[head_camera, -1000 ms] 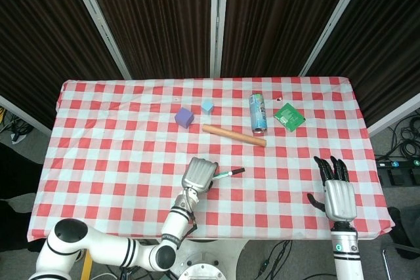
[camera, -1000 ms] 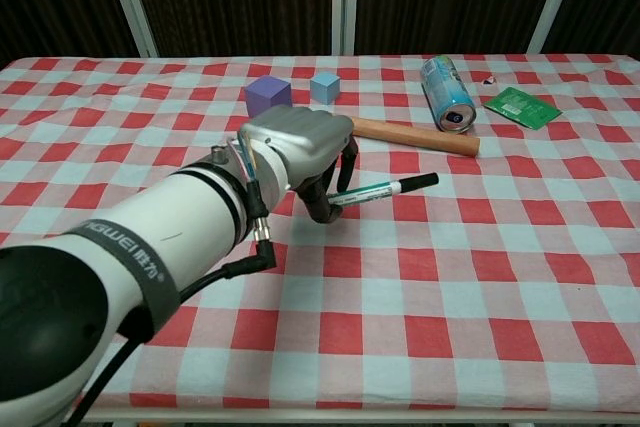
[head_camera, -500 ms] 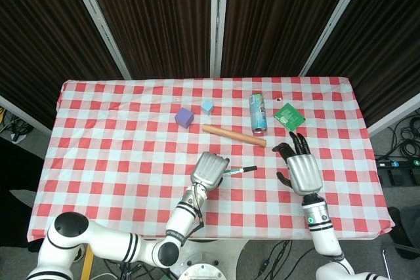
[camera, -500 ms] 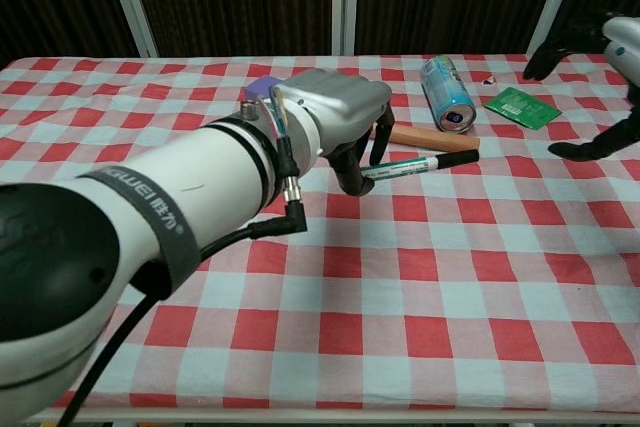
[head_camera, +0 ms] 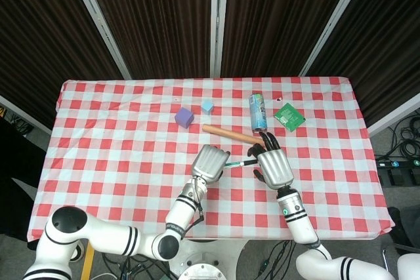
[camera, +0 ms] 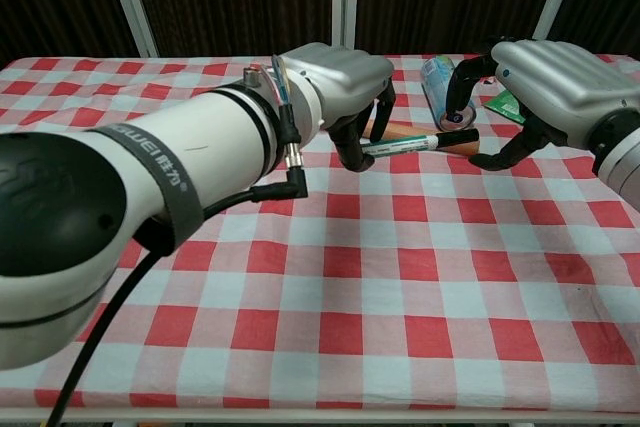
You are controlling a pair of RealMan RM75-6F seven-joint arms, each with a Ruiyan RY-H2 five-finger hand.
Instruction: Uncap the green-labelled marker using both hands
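Note:
The green-labelled marker (head_camera: 239, 162) (camera: 405, 145) is held off the table, roughly level, with its black cap (camera: 455, 137) pointing toward my right side. My left hand (head_camera: 210, 162) (camera: 338, 79) grips the barrel end with its fingers curled around it. My right hand (head_camera: 274, 166) (camera: 550, 82) sits just beyond the cap end with its fingers spread. One finger arches above the cap and the thumb (camera: 497, 158) lies below it. Neither is seen closing on the cap.
A wooden rod (head_camera: 231, 134) (camera: 468, 147) lies just behind the marker. A blue can (head_camera: 257, 111) (camera: 440, 87) and a green packet (head_camera: 289, 116) lie behind my right hand. A purple cube (head_camera: 184, 117) and a light blue cube (head_camera: 207, 106) sit at the back left.
My left hand has lifted the marker and carried it up and to the right. My right hand has swept in from the front right to the cap end.

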